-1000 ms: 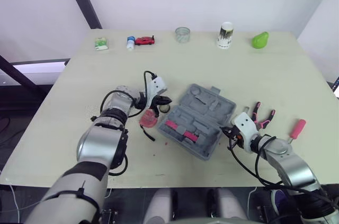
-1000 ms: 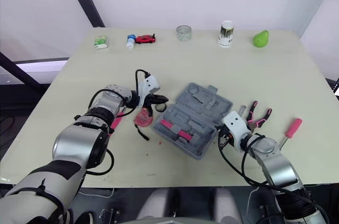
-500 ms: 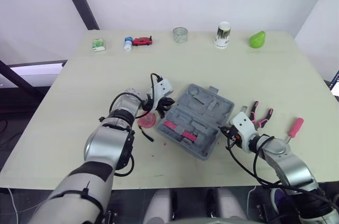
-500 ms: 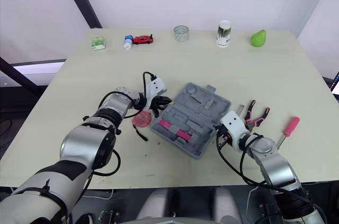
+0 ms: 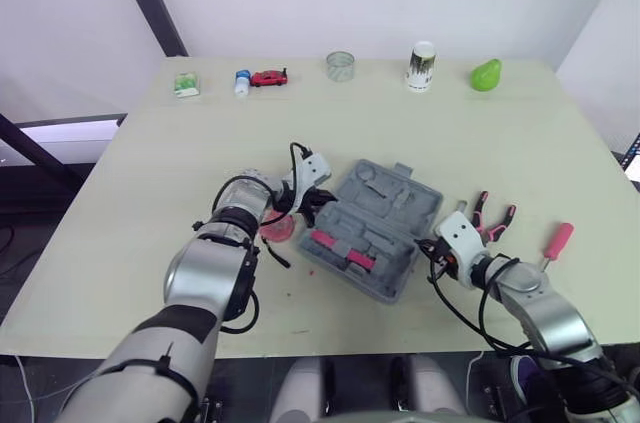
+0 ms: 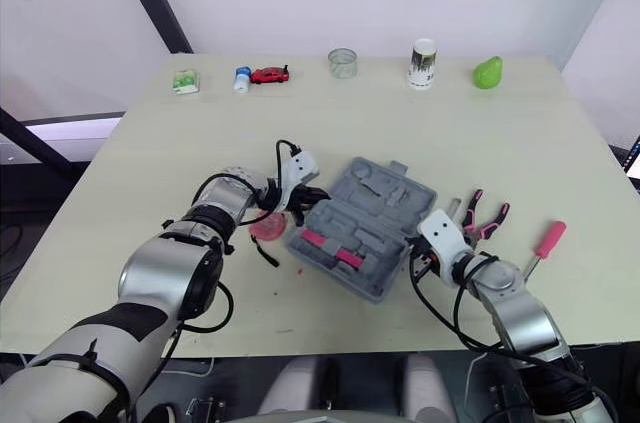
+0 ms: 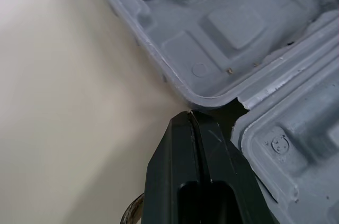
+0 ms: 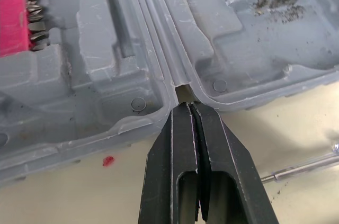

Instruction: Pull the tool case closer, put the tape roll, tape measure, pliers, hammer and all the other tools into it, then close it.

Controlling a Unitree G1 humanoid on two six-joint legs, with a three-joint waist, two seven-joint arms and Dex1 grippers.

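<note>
Open case lying flat near the middle of the surface, with pink bit strips in its nearer half. The left claw is closed on nothing, its tip set at the hinge notch on the case's left end. The right claw is likewise closed and empty, its tip at the hinge notch on the right end. The tape measure lies just beside the left claw, while the pliers and a screwdriver lie to the right of the case. The step in hand is judged to be drawing the case closer. It is best done with both tips seated in their notches and moved evenly, so the case slides without turning. Pressure should be light and low, so neither half lifts or folds. The tools beside each wrist could be swept along and deserve watching. No brand or writing can be read on the case, and the print on the cup at the far edge is illegible.
</note>
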